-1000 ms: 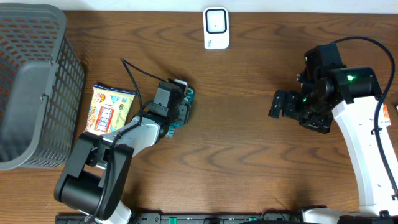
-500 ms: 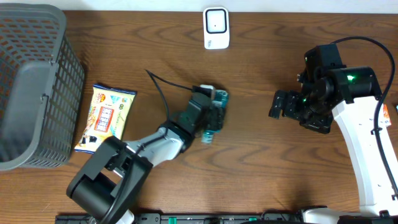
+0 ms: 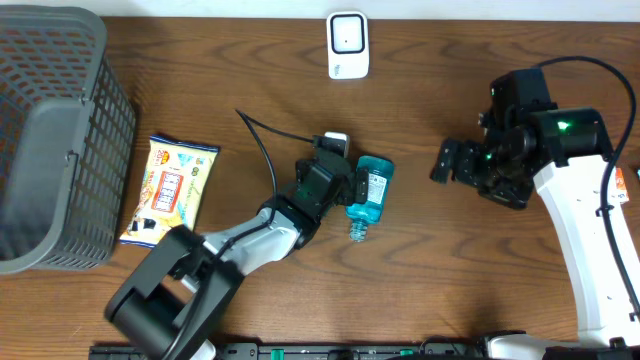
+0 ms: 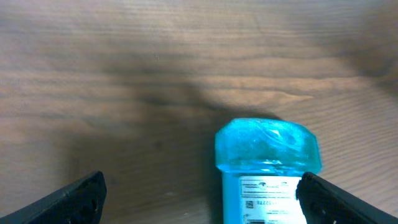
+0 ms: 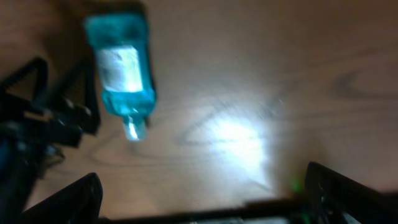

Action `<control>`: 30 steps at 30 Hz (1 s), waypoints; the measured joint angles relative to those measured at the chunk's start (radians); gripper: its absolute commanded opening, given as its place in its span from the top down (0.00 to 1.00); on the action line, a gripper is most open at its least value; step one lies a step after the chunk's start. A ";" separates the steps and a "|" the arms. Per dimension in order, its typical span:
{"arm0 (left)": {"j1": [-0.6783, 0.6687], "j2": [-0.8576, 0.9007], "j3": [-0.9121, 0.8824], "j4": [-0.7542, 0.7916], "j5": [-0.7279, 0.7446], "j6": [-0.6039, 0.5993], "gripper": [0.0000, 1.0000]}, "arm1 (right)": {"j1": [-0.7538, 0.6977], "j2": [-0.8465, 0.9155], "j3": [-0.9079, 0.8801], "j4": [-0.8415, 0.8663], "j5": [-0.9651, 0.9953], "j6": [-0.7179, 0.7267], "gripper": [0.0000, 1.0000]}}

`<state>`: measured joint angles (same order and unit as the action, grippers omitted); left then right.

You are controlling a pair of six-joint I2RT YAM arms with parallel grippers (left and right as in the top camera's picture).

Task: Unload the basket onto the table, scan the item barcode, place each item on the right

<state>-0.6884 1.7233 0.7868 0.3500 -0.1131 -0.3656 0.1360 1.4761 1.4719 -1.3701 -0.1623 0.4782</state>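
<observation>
Bottle (image 3: pixel 368 195), blue, labelled: loose at mid-worktop

Lies on its side, cap toward the near edge, just by one finger of the left claw (image 4: pixel 205 196), which gapes wide and grips nothing. Right claw (image 3: pixel 447 165), equally wide and empty, hovers well apart.

Step judged: pickup pending, not yet scanned. Next: a grasp clear of the label, barcode turned to the white scanner (image 3: pixel 348 45).

Worktop (image 3: pixel 450 280): dark wood grain. Also present: grey basket (image 3: pixel 50 130), snack packet (image 3: pixel 172 188).

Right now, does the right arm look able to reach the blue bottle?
Probably yes: the bottle lies flat with nothing between it and the open right pincer. The open left pincer crowds its other side, though.
</observation>
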 measured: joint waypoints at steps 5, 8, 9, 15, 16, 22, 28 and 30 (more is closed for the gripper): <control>0.019 -0.171 0.032 -0.052 -0.240 0.108 0.02 | 0.004 -0.005 -0.167 0.237 -0.109 0.121 0.01; 0.072 -0.283 0.048 -0.056 -0.337 0.135 0.02 | 0.026 -0.004 -0.320 0.427 -0.154 0.232 0.01; 0.096 -0.317 0.051 -0.060 -0.359 0.138 0.02 | 0.040 -0.004 -0.378 0.510 -0.176 0.258 0.01; 0.232 -0.451 0.056 -0.147 -0.433 0.131 0.02 | 0.136 -0.003 -0.618 0.851 -0.347 0.344 0.01; 0.245 -0.456 0.056 -0.163 -0.439 0.130 0.02 | 0.154 -0.003 -0.631 0.867 -0.357 0.350 0.01; 0.317 -0.455 0.056 -0.260 -0.447 0.082 0.02 | 0.271 -0.004 -0.639 0.859 -0.283 0.399 0.01; 0.366 -0.455 0.056 -0.322 -0.447 -0.024 0.02 | 0.350 -0.004 -0.641 0.819 -0.132 0.490 0.01; 0.377 -0.455 0.056 -0.323 -0.448 -0.042 0.02 | 0.366 -0.004 -0.641 0.822 -0.088 0.507 0.01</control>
<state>-0.3111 1.2678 0.8429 0.0265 -0.5610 -0.4080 0.5022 1.4723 0.8307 -0.5484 -0.2501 0.9848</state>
